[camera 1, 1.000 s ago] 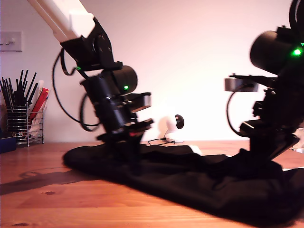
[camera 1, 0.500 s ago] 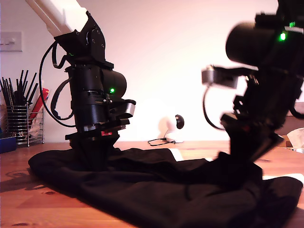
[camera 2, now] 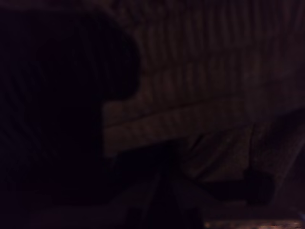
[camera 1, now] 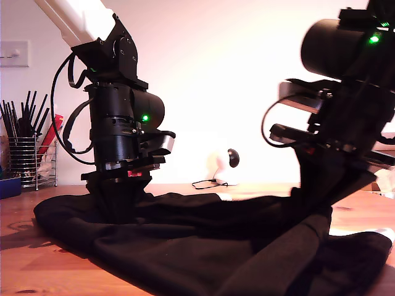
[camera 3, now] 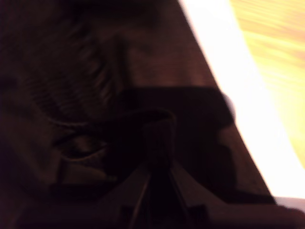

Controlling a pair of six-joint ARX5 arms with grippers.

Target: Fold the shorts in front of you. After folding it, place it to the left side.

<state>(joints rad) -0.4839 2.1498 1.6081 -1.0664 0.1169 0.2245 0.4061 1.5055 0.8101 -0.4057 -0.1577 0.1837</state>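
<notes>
The black shorts lie wrinkled across the wooden table, with a white bit at the exterior view's right edge. My first gripper, on the exterior view's left, stands low and is shut on a raised peak of cloth. Its wrist view is almost all dark fabric. My second gripper, on the exterior view's right, holds a tent of shorts lifted off the table. In its wrist view a fold is pinched at the jaws, beside a white band and bare wood.
A wire basket of pens and a blue container stand at the exterior view's far left. A small white device with a cable sits at the back by the wall. A pale box shows at the exterior view's right edge.
The arm on the exterior view's left dragged its cloth end leftward, then held still. The arm on the right rose, pulling its part of the shorts up into a taller tent.
</notes>
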